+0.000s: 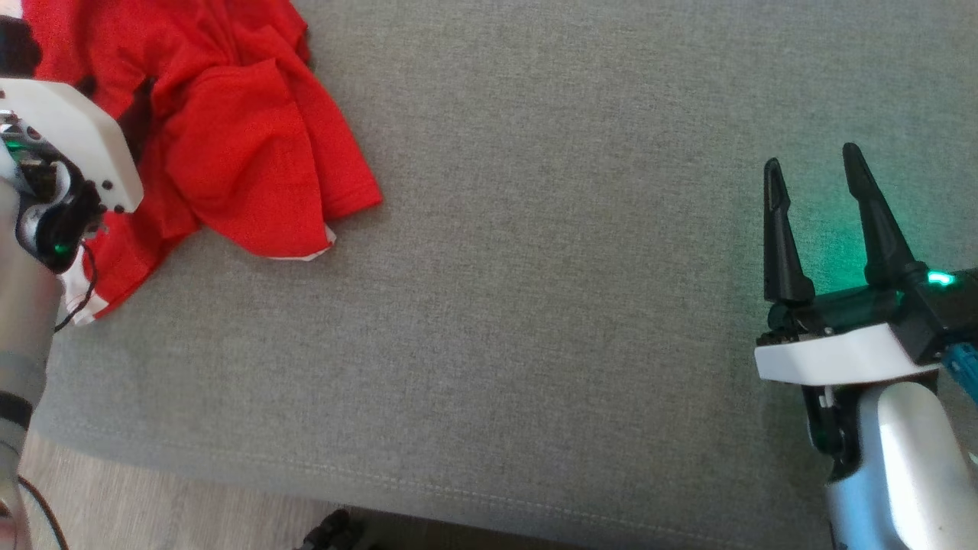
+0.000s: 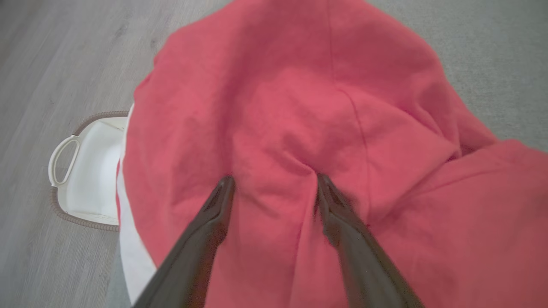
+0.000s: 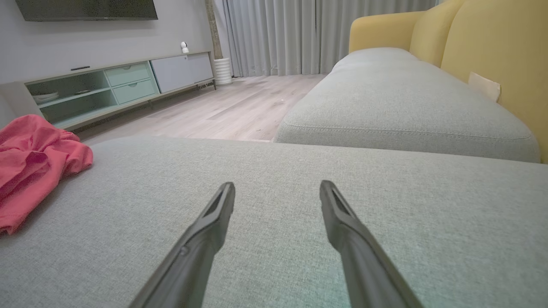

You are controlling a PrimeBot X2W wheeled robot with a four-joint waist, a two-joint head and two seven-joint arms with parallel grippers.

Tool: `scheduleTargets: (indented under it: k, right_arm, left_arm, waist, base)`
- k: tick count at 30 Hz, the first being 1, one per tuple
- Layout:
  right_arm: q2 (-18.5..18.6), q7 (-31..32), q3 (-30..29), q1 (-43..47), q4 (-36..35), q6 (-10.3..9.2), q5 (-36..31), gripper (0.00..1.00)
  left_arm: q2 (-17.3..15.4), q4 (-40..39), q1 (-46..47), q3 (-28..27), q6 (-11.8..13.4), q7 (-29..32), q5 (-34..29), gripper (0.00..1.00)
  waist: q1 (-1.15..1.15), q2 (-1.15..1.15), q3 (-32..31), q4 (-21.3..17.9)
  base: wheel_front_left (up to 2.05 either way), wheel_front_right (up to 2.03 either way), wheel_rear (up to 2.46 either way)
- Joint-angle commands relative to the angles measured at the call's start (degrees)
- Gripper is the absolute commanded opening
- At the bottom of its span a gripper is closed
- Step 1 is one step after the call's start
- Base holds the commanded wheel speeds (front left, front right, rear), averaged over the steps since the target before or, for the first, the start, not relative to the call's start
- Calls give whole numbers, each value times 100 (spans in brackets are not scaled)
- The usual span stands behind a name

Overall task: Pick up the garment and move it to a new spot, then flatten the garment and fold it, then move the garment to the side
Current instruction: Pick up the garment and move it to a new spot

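Note:
The red garment (image 1: 244, 145) lies crumpled at the far left of the grey sofa cushion (image 1: 573, 229), with a white lining edge showing at its hem. In the left wrist view my left gripper (image 2: 274, 179) is open, both fingertips pressed down into the garment (image 2: 299, 85) with a ridge of cloth between them. In the head view that arm's white wrist (image 1: 76, 145) covers part of the garment and partly hides the fingers. My right gripper (image 1: 812, 156) hovers open and holding nothing over bare cushion at the right, far from the garment (image 3: 30, 162).
A white basket (image 2: 92, 171) with a handle stands on the wooden floor beside the cushion's left edge. The cushion's front edge (image 1: 306, 473) drops to the floor. A second grey seat (image 3: 406, 102) with yellow backrests (image 3: 492, 42) lies beyond, and a low cabinet (image 3: 107, 85) lines the wall.

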State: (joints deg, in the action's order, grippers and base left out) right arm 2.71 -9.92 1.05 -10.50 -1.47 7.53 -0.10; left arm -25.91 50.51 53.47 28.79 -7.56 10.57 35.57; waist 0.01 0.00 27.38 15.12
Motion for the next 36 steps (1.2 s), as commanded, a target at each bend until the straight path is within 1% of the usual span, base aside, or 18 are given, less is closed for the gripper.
scheduleTargets:
  k: [1,2,3,6,10,13,17,25,27,30,36]
  right_arm:
    - [17,39,130,-9,-222,-4,-53,100]
    - [17,48,123,-7,-233,-4,-58,100]
    - [17,54,114,-6,-242,-4,-63,100]
    - [17,67,99,-6,-248,-4,-73,100]
    - [17,79,104,-14,-221,-4,-45,100]
    - [17,61,124,-7,-164,-4,-17,100]
    - [17,11,144,68,-55,-4,35,100]
    - [17,-138,188,265,213,-4,248,100]
    - [17,-154,192,288,242,-4,280,100]
    - [17,-202,220,346,327,-4,368,100]
    - [17,-298,239,377,449,-4,521,100]
  left_arm:
    - [-433,-66,272,-148,8,-16,64,91]
    - [-432,-13,312,-84,8,-27,125,26]
    - [-425,26,347,-13,8,-28,187,0]
    - [-397,113,440,161,8,-106,371,0]
    - [-360,295,557,251,8,-340,559,0]
    - [-402,424,670,355,8,-613,528,0]
    - [-450,520,841,445,8,-1034,496,0]
    - [-595,605,1124,555,8,-1689,384,0]
    - [-600,587,1161,555,10,-1793,364,0]
    - [-610,460,1278,534,33,-2108,314,0]
    - [-576,-206,1405,474,110,-2428,234,0]
  waist:
    - [-1,0,20,-13]
    - [-1,0,33,-15]
    - [-1,0,44,-13]
    - [-1,0,58,2]
    - [-1,0,27,25]
    - [-1,0,-68,42]
    - [-1,0,-293,87]
    - [-1,0,-921,196]
    - [-1,0,-999,209]
    - [-1,0,-1202,233]
    - [-1,0,-1486,158]
  base:
    - [0,0,0]
    - [0,0,0]
    - [0,0,0]
    - [0,0,0]
    - [0,0,0]
    - [0,0,0]
    - [0,0,0]
    - [0,0,0]
    - [0,0,0]
    - [0,0,0]
    - [0,0,0]
